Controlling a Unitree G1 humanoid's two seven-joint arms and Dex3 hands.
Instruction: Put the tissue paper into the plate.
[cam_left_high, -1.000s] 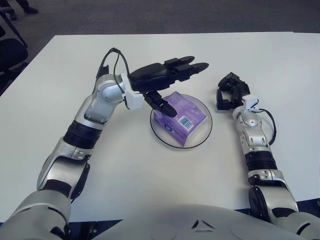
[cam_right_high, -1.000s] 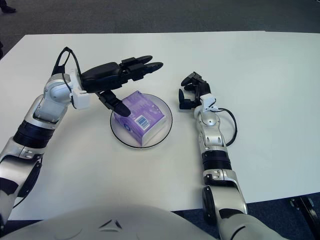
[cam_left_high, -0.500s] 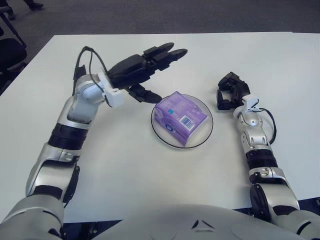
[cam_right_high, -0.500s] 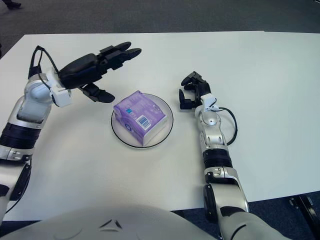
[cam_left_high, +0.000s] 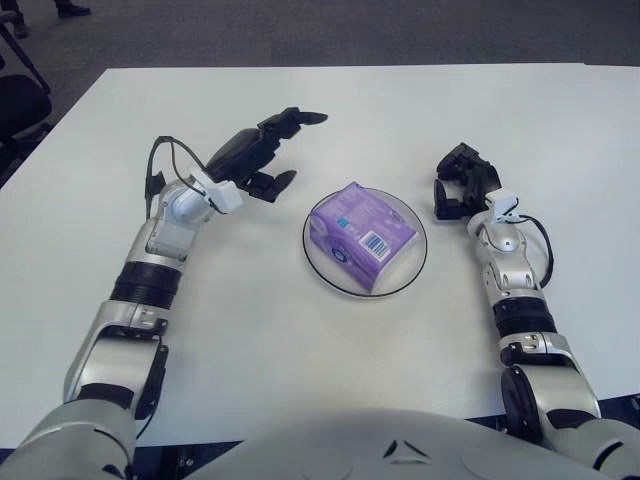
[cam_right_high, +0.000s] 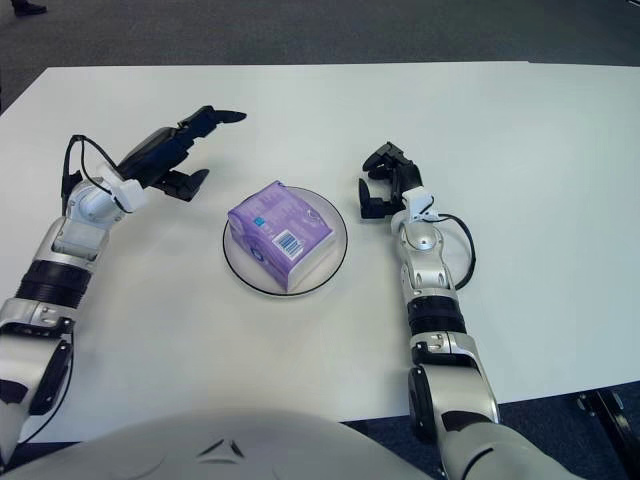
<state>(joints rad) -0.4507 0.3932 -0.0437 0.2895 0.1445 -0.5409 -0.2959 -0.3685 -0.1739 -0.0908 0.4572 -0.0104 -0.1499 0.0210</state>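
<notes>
Tissue paper: the purple pack (cam_left_high: 358, 235) sat inside the plate, at the middle of the frame, with nothing touching it.
Plate: the clear round plate (cam_left_high: 410, 265) lay flat on the white surface (cam_left_high: 300, 340), its rim showing around the pack on the right and lower sides.
How the pack sat: tilted a little, barcode face turned toward the lower right; it looked settled, though I could not tell whether its whole base was flat on the plate.
Left hand: the left hand (cam_left_high: 262, 157) hung in the upper left of the frame, well apart from the plate, its fingers spread loose and holding nothing.
Right hand: the right hand (cam_left_high: 458, 183) showed just right of the plate, idle, its fingers curled in on nothing and not touching the rim.
Done: by my reckoning the placing itself was finished, pack in plate and let go.
Left to do: very little, I'd say; only getting the left arm away to a resting place.
Risk: slight; the pack stood near the plate's upper left rim, so a stray nudge could tip it out.
</notes>
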